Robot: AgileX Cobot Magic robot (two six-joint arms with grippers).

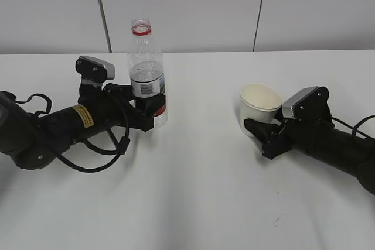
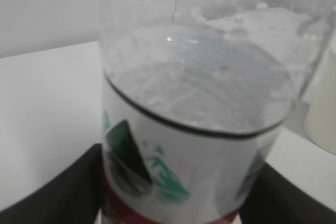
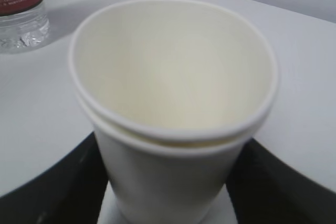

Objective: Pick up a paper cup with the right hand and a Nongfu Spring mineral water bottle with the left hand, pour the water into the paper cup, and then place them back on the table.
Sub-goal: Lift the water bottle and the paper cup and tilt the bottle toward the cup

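Both grasps look made, lifting not begun. The left hand point(image 1: 149, 109) has its fingers closed around the clear ribbed plastic bottle point(image 1: 146, 74), uncapped, standing left of centre. The right hand point(image 1: 258, 128) clasps the off-white paper cup point(image 1: 259, 107), which looks doubled. Next: raise both, bring them together and tilt the bottle. White desk point(image 1: 193, 203), pale panelled wall point(image 1: 187, 4).

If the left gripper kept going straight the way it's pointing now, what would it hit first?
The Nongfu Spring bottle: it already stands between the left gripper's jaws, at label height. Beyond it, the line runs roughly toward the paper cup, though depth is unclear.
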